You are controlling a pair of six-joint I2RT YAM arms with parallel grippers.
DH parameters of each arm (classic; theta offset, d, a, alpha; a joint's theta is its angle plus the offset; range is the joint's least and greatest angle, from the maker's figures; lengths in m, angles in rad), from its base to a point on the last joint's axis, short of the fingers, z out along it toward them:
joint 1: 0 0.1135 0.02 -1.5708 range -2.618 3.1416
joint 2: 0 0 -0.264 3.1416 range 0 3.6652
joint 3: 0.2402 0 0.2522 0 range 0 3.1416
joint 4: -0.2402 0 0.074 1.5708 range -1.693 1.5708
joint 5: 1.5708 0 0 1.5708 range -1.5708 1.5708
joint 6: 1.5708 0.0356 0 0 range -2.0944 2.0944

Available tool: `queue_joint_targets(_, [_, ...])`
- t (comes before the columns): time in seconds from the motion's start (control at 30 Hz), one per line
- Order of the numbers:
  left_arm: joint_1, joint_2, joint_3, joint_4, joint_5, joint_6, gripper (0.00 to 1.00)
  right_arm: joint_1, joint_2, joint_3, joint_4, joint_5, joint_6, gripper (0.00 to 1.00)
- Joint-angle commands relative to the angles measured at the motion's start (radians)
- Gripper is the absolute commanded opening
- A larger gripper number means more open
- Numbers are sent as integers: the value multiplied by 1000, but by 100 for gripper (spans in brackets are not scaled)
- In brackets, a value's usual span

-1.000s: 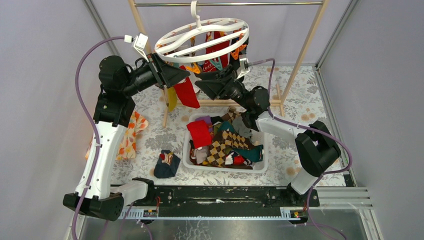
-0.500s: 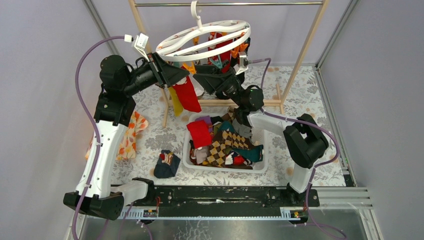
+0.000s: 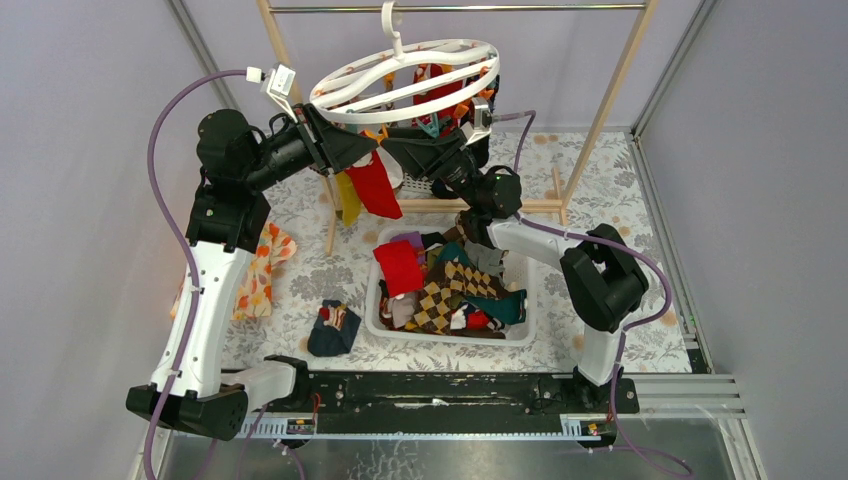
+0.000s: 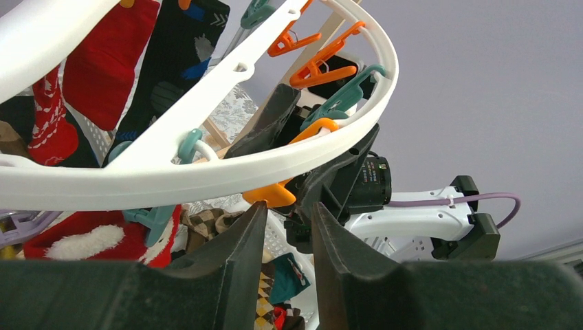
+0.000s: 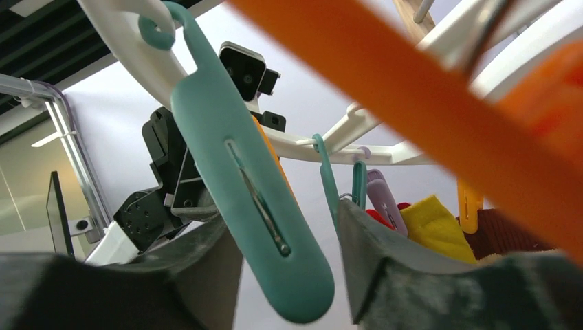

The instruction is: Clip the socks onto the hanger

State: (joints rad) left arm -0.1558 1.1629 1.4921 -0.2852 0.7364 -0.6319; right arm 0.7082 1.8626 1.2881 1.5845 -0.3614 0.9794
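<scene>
The white ring hanger hangs from the rack's rod, with orange and teal clips under it. A red sock and a yellow sock hang clipped at its left side. More socks fill the white basket, and one dark sock lies on the table. My left gripper stands narrowly open just under the ring, with nothing between its fingers and an orange clip at one tip. My right gripper is open with a teal clip hanging between its fingers.
A wooden-framed rack with a metal rod spans the back. An orange-flowered cloth lies partly behind the left arm. Grey walls close in on both sides. The two grippers meet tip to tip under the hanger's left half.
My right arm has swung left and up, bringing its gripper under the hanger's clips, and its jaws have narrowed. The hanger has swayed slightly. The left arm has barely moved.
</scene>
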Motion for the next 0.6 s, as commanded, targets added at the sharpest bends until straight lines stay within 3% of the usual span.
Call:
queue_joint_targets(0.0, [6, -18, 32, 20, -18, 26, 37, 11, -20, 19, 124, -16, -23, 49])
queue_joint_targets(0.23, [6, -29, 40, 20, -42, 16, 41, 36, -66, -12, 55, -13, -128, 44])
queue_joint_targets(0.43, [6, -51, 35, 8, -103, 14, 55, 66, -138, -52, -51, 61, -280, 6])
queue_joint_targets(0.5, [6, -57, 30, 12, -129, 0, 62, 77, -161, -57, -96, 84, -324, 0])
queue_joint_targets(0.57, [6, -59, 27, 18, -136, -14, 64, 90, -176, -60, -133, 105, -361, 0])
